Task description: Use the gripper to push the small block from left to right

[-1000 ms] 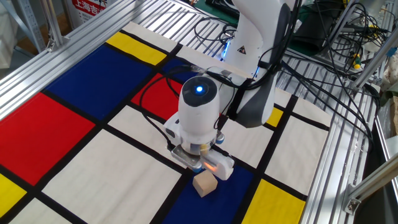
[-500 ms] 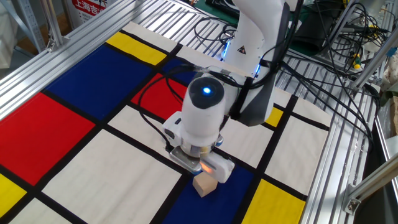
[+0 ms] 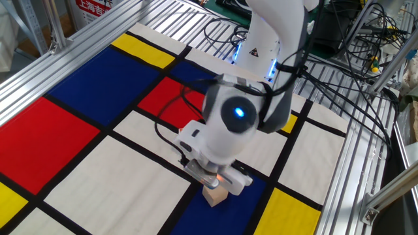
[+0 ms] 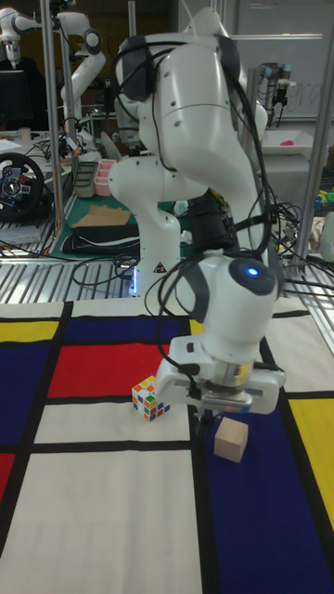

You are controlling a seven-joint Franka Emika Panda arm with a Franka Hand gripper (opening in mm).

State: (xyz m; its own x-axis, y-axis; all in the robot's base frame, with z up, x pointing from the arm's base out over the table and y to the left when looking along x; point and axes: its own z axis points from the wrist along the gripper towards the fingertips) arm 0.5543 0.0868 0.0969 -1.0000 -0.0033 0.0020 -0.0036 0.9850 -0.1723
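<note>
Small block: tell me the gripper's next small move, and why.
Probably sweep the gripper low toward the right of the tall fixed view. There it sits just left of the small block, close beside it on the blue panel, with the puzzle cube behind on the left, so a short sideways push should slide the block right.

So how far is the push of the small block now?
Done: the gripper is down at mat level, just left of the block in the tall view. In hand: the push itself, though contact cannot be told. Left: the block lies on the blue panel, the yellow panel further right.
</note>
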